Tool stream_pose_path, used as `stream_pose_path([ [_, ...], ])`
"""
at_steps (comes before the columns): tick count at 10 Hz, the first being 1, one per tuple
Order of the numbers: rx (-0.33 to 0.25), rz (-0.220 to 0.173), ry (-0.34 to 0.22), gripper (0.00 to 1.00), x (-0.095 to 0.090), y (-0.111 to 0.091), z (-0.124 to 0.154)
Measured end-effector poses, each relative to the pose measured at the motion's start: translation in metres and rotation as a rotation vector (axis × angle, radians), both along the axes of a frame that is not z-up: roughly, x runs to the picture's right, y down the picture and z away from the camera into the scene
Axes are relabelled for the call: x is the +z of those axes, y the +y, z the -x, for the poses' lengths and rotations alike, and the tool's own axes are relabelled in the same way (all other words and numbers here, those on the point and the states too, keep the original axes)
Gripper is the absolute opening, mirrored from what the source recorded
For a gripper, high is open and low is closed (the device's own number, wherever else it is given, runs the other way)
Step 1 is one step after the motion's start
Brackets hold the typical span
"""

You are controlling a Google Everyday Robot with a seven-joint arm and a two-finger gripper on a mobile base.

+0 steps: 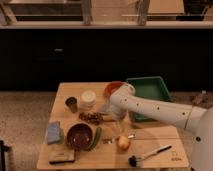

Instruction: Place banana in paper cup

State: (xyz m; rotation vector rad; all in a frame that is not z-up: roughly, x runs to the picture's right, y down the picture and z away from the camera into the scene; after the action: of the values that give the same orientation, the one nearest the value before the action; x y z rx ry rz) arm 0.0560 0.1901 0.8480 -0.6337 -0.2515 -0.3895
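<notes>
The banana point(106, 118), small and pale yellow, lies on the wooden table point(150, 137) just right of a cluster of dark brown items point(90, 117). My gripper point(118, 120) points down at the table right beside the banana's right end, which it partly hides. The white paper cup point(88, 98) stands at the back of the table, up and left of the gripper. My white arm point(155, 111) reaches in from the right.
A small dark cup point(71, 103), a red bowl point(113, 88) and a green tray point(148, 93) stand at the back. In front are a maroon bowl point(80, 135), a long green vegetable point(96, 138), a round yellowish fruit point(122, 143), a blue sponge point(54, 132), a dark box point(62, 156) and a brush point(149, 154).
</notes>
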Motion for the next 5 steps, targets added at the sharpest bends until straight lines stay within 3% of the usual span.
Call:
stream_pose_path([
  [2,0.046,-0.012,0.068,0.75,0.0040,0.0000,-0.0009],
  [5,0.082,-0.030,0.096,0.43,0.0071,-0.0041,-0.0014],
])
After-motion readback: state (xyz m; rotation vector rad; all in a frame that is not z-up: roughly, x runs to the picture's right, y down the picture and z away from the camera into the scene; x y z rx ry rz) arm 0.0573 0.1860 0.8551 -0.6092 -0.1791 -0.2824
